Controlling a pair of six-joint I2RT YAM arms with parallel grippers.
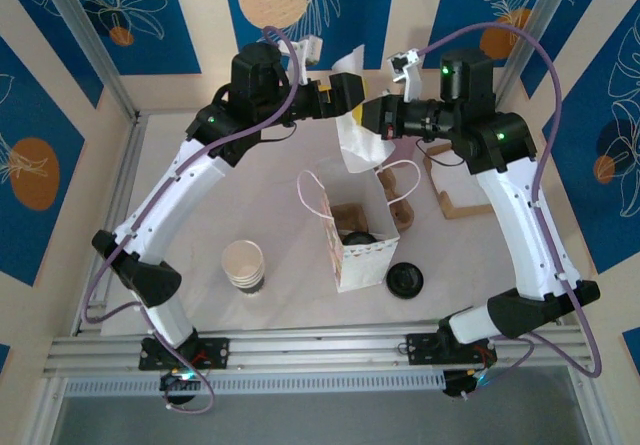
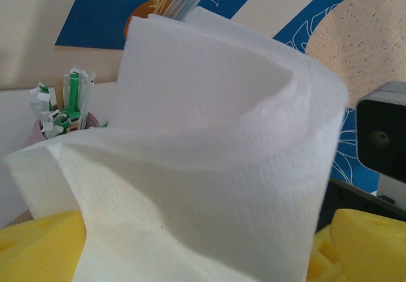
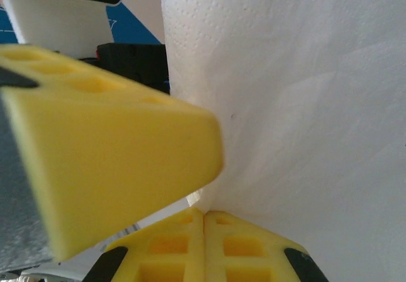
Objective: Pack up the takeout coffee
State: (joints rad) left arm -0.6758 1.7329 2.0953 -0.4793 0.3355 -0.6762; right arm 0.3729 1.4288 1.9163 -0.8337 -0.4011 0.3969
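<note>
Takeout coffee point(image 1: 357, 237) seemingly in bag point(image 1: 356, 267), apart from right claw point(image 3: 204, 215) pinching napkin point(image 3: 304, 104)

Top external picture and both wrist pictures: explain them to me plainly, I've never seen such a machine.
The overhead picture shows two white robot arms, a left arm and a right arm, bolted at a table's near edge. The other two pictures come from cameras on their wrists. On the table stand a white paper bag with handles, with what looks like a black-lidded cup inside, a stack of cream paper cups and a loose round black lid. The right arm's yellow fingers pinch a white paper napkin; the left arm's yellow fingers stand open around it.
</note>
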